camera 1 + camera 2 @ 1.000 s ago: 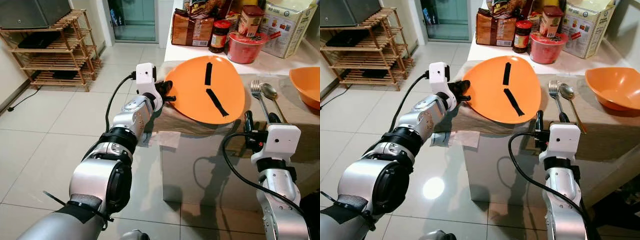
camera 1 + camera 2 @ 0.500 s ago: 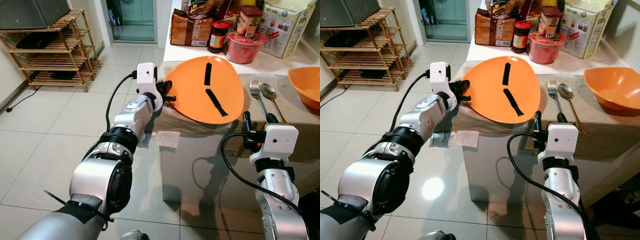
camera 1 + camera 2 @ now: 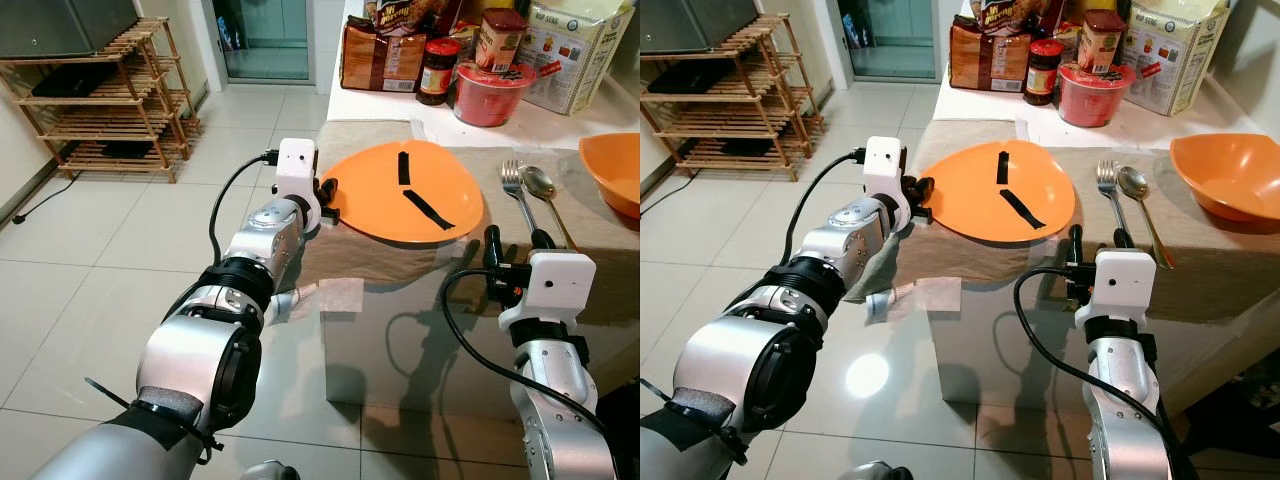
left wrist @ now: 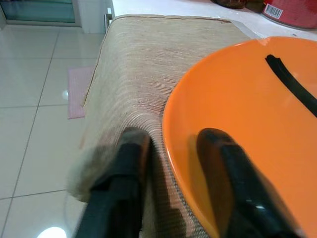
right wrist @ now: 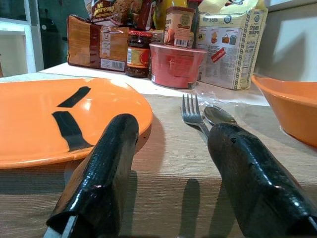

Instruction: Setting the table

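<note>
step: laying the orange plate [image 3: 410,195] on the table [image 3: 460,270] | left gripper [image 4: 173,163] open around the plate's near-left rim, plate flat on the cloth beside fork [image 3: 515,190] and spoon [image 3: 540,185] | right gripper [image 5: 168,163] spread, idle at table edge | next: likely withdraw clear

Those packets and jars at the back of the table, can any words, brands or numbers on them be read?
"Mi Goreng": on the brown noodle packet.
"Cream": on the pale carton, far side; its other print is too small to read.
Dark jar: label blurred.
Tin behind the red bowl: label blurred.
Barcodes show; their digits are unreadable.
</note>
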Available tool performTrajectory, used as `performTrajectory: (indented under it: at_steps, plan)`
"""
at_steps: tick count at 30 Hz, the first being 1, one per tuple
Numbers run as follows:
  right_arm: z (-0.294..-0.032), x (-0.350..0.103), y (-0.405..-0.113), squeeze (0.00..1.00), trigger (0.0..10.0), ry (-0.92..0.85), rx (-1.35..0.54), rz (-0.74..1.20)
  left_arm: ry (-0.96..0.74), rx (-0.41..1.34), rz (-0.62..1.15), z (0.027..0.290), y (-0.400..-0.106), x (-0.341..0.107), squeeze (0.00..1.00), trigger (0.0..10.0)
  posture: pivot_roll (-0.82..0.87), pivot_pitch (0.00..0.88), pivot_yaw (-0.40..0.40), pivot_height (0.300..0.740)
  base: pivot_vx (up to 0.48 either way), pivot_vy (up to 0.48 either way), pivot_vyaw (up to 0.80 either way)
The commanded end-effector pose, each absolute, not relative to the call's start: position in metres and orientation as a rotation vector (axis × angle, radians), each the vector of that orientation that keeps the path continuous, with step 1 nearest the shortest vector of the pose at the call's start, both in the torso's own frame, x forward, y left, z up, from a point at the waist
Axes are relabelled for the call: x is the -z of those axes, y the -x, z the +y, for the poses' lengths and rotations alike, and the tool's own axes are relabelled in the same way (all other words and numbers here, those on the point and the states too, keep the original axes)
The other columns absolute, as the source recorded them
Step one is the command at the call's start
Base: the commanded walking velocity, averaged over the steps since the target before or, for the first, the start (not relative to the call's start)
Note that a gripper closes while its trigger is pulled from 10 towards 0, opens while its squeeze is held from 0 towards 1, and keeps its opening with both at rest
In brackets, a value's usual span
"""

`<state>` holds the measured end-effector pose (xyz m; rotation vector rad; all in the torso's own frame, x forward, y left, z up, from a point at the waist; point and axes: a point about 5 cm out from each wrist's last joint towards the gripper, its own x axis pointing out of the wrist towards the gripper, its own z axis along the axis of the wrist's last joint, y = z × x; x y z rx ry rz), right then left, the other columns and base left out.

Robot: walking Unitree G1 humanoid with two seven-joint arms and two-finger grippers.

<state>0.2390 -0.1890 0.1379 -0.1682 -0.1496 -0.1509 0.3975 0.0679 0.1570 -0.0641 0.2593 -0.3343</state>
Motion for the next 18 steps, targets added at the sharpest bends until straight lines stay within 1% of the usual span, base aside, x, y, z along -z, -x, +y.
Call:
performTrajectory:
  at_steps: [1, 5, 10, 11, 12, 18]
  plan:
    - [-0.188, -0.133, -0.238, 0.00, 10.0, 0.158, 0.145, -0.123, 0.040, 0.322, 0.310, 0.070, -0.394, -0.145, 1.00, 10.0, -0.05, 0.000, 0.070, 0.735, 0.000, 0.000, 0.00]
    - [-0.187, -0.132, -0.238, 0.00, 10.0, 0.157, 0.145, -0.119, 0.006, 0.300, 0.265, 0.072, -0.397, -0.152, 1.00, 10.0, -0.05, 0.000, 0.071, 0.735, 0.000, 0.000, 0.00]
    - [-0.187, -0.131, -0.238, 0.00, 10.0, 0.157, 0.144, -0.113, -0.102, 0.265, 0.180, 0.076, -0.401, -0.163, 1.00, 10.0, -0.05, 0.000, 0.070, 0.735, 0.000, 0.000, 0.00]
    - [-0.187, -0.131, -0.238, 0.00, 10.0, 0.157, 0.143, -0.112, -0.114, 0.261, 0.166, 0.076, -0.402, -0.166, 0.36, 10.0, -0.05, 0.000, 0.070, 0.735, 0.000, 0.000, 0.00]
    - [-0.187, -0.131, -0.237, 0.00, 10.0, 0.157, 0.143, -0.110, -0.121, 0.263, 0.146, 0.076, -0.402, -0.169, 0.00, 10.0, -0.05, 0.000, 0.071, 0.735, 0.000, 0.000, 0.00]
    - [-0.187, -0.130, -0.237, 0.00, 10.0, 0.155, 0.144, -0.108, -0.084, 0.294, 0.137, 0.070, -0.401, -0.170, 0.00, 10.0, -0.05, 0.000, 0.073, 0.735, 0.000, 0.000, 0.00]
